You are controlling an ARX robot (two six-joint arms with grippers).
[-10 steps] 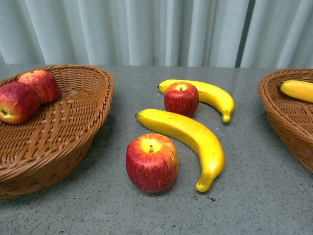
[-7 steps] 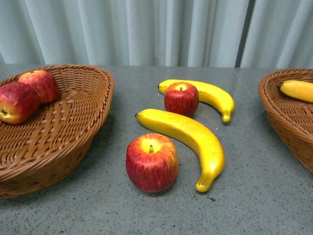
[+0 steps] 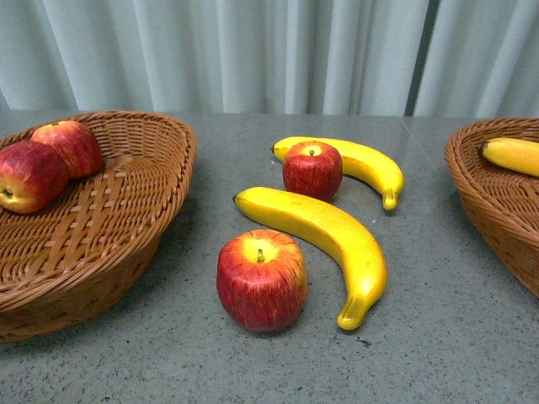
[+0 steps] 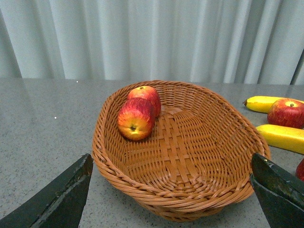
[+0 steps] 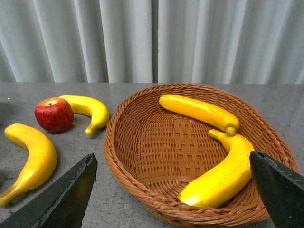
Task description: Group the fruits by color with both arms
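On the grey table lie a near red apple (image 3: 262,279), a far red apple (image 3: 312,169), a large banana (image 3: 328,239) between them and a second banana (image 3: 358,164) behind the far apple. The left wicker basket (image 3: 126,219) holds two apples (image 3: 29,175) (image 3: 72,145); they also show in the left wrist view (image 4: 136,118) (image 4: 146,96). The right wicker basket (image 3: 488,198) holds a banana (image 3: 512,154); the right wrist view shows two bananas in it (image 5: 198,112) (image 5: 222,173). My left gripper (image 4: 171,194) is open short of the left basket (image 4: 190,190), pointing level toward it. My right gripper (image 5: 173,194) is open short of the right basket (image 5: 142,185), pointing level toward it. Neither arm shows in the front view.
Pale pleated curtains (image 3: 269,50) hang behind the table. Bare tabletop (image 3: 421,353) lies in front of the loose fruit and between the two baskets. In the right wrist view the far apple (image 5: 54,114) and two loose bananas (image 5: 90,110) (image 5: 33,156) lie beside the right basket.
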